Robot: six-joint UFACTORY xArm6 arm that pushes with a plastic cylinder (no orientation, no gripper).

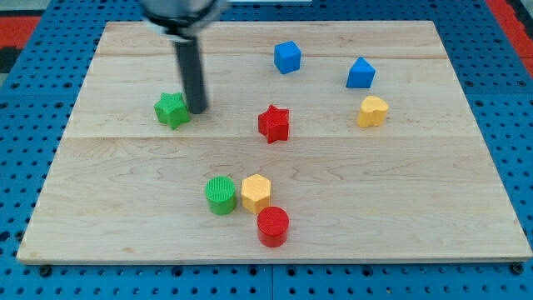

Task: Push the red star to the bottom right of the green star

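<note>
my tip [198, 109] is bare, holding nothing, moving close by the green star's [171, 109] right side, while the red star [273, 123] sits well off to the view's right, so probably I'm lining up first

A straight dark rod [191, 71], near black and round in section, hangs from a wider dark grey mount [179, 12] cut off by the view's top edge. The mount is blurred, with a pale sheen on its curved underside. A faint lighter streak runs along the rod's length. My tip [197, 111] ends blunt and flat, the same dark tone as the shaft.
</note>
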